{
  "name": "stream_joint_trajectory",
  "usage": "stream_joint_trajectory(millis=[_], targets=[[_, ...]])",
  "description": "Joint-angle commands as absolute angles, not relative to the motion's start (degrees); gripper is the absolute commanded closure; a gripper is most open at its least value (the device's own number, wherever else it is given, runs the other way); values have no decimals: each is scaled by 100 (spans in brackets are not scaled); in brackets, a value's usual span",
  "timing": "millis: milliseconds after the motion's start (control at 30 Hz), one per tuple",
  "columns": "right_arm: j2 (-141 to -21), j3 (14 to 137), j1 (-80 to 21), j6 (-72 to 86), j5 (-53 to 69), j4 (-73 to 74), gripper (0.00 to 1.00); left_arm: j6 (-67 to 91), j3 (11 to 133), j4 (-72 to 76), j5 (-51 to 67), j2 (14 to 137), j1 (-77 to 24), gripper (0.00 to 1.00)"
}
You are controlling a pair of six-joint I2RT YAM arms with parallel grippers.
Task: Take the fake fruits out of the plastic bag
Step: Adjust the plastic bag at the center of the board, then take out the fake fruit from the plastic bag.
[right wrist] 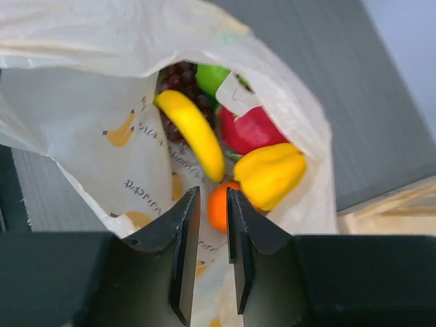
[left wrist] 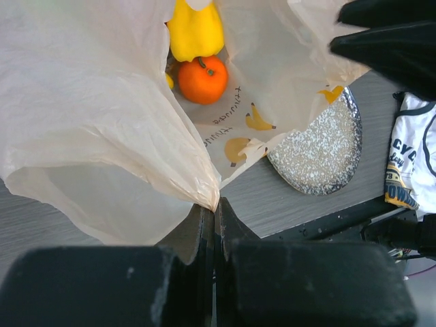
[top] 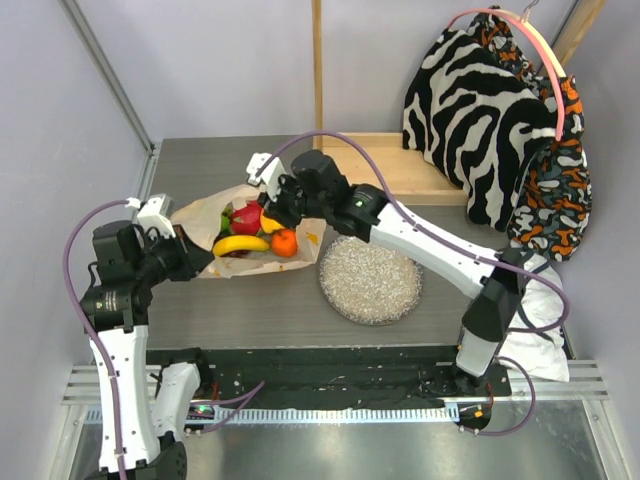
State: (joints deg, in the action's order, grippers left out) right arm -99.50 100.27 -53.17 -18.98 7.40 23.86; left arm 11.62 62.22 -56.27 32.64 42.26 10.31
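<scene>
The plastic bag (top: 195,215) lies open on the table's left side, its beige film filling the left wrist view (left wrist: 88,102). My left gripper (left wrist: 216,204) is shut on a pinch of the bag's edge, high above the table at the bag's left (top: 195,257). Inside the bag lie the fake fruits: a banana (right wrist: 194,133), a red fruit (right wrist: 252,129), a yellow pepper (right wrist: 272,174), an orange (right wrist: 218,208), a green apple (right wrist: 212,76) and dark grapes (right wrist: 178,78). My right gripper (right wrist: 212,197) hovers over the bag's mouth (top: 272,212), jaws a little open with nothing between them; the orange shows beyond the gap.
A round speckled grey plate (top: 370,280) sits just right of the bag. A wooden board (top: 400,165) lies at the back, with zebra-patterned cloth (top: 490,120) hanging at the back right. A white printed cloth (left wrist: 409,157) lies by the right arm's base.
</scene>
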Motion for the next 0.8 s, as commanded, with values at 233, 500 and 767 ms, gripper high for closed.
stream_joint_trajectory(millis=[233,500,767], targets=[[-11566,10740,-5317,-519,995,2619,69,1178,6337,-5405,3366,4175,1099,100],[-11812,10749,-5282,-9,-1001,2215,26,1178,6232,-5449,3384,4069,1142,100],[-12357,11064,-5186,448,-1002,2197,18,1257,6152,-5449,3472,4078,1222,100]])
